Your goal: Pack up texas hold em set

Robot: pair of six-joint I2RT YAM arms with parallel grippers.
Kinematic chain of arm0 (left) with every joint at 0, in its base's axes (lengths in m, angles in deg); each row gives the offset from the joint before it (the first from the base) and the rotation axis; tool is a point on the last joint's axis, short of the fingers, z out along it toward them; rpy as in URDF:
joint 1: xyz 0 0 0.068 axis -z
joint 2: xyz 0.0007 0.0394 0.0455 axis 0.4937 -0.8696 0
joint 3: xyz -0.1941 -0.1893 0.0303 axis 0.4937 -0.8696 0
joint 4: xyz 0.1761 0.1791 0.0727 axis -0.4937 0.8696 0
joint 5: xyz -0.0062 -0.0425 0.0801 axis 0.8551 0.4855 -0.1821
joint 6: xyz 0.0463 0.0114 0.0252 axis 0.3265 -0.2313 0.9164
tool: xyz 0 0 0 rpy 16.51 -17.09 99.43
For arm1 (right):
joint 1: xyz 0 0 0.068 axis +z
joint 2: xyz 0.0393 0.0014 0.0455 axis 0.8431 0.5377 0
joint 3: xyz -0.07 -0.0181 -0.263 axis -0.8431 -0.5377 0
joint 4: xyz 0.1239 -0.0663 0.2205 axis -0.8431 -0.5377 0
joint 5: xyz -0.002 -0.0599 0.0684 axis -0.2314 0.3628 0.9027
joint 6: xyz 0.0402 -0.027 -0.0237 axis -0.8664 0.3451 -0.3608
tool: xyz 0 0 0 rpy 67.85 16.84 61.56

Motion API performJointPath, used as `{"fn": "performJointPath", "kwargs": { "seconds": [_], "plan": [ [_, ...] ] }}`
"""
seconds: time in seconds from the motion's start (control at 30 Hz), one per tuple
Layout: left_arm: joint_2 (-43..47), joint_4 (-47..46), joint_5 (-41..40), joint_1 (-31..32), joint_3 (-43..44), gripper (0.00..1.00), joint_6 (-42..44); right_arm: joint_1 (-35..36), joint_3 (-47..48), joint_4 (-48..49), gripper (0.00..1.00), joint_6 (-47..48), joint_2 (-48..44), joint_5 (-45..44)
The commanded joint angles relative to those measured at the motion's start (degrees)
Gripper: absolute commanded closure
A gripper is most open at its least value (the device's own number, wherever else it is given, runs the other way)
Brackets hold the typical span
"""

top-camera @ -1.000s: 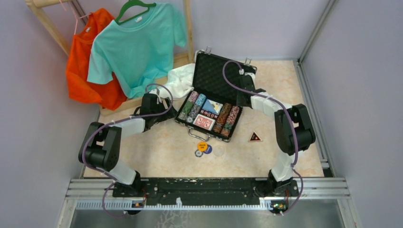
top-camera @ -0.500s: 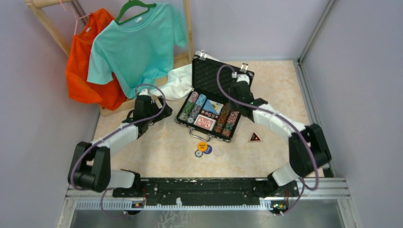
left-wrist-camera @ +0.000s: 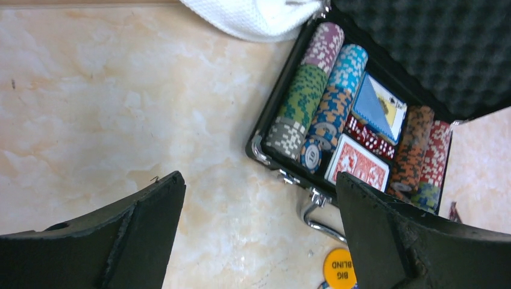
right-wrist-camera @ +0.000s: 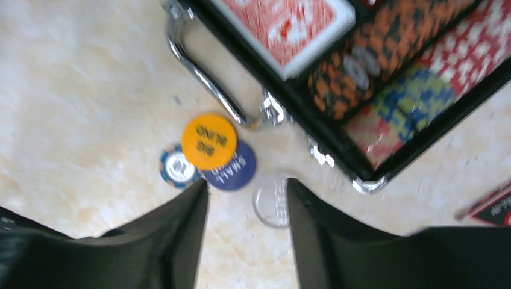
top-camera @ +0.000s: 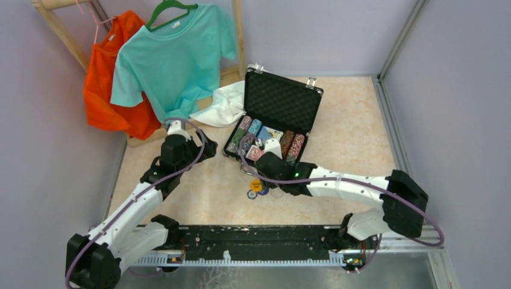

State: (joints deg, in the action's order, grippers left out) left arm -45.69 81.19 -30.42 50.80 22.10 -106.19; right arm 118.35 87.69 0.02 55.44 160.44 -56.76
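Observation:
The black case lies open, its foam lid leaning back. Rows of poker chips, a red deck, a blue deck and red dice fill its tray. On the table before its handle lie an orange Big Blind button, a blue Small Blind button, a blue chip and a clear dealer button. My right gripper hangs open over these buttons, holding nothing. Left of the case, my left gripper stands wide open and empty.
A white cloth lies against the case's back left corner. Teal and orange shirts hang on a wooden rack at the back left. A black and red triangular card lies right of the buttons. Metal rails line the right side.
My right arm has swung from the lid down to the front of the case, over the buttons, its jaws widening. My left arm rose, jaws opened fully.

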Motion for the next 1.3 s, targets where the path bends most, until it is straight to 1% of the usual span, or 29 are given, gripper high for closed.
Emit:
{"fn": "performJointPath", "kwargs": {
  "seconds": [0.0,0.07,0.17,0.23,0.33,0.5,0.73,1.03,1.27],
  "plan": [
    [1.00,5.33,-4.89,5.27,-0.88,0.00,0.46,1.78,3.35,-9.25,0.44,-5.52,3.69,-3.59],
    [0.50,4.89,-4.28,5.93,-1.53,0.00,0.36,1.78,3.39,-11.99,0.40,-5.57,4.37,-3.58],
    [0.26,3.23,-2.84,5.96,-2.22,0.00,1.02,1.72,3.13,-13.74,0.37,-5.37,4.44,-3.44],
    [0.24,1.69,-2.20,5.95,-2.57,0.00,1.78,1.09,2.32,-12.91,0.35,-4.91,4.11,-1.79],
    [-0.44,0.88,-0.61,5.98,-2.09,0.00,2.28,-0.15,0.75,-10.23,0.32,-3.49,4.44,3.26],
    [-1.01,0.59,0.64,6.00,-1.69,0.00,3.11,-0.50,0.07,-7.79,0.31,-2.20,7.53,5.26],
    [-0.14,0.95,1.07,5.97,-2.28,0.00,3.09,-1.82,-1.82,-4.51,0.32,-2.31,10.82,6.48],
    [-0.12,0.65,1.18,6.00,-2.54,0.00,3.22,-3.05,-4.47,-2.32,0.36,-2.62,11.47,8.30],
    [-0.21,0.36,1.43,5.95,-2.66,0.00,3.19,-3.05,-5.95,-1.28,0.44,-3.24,11.65,8.48]
  ]
}}
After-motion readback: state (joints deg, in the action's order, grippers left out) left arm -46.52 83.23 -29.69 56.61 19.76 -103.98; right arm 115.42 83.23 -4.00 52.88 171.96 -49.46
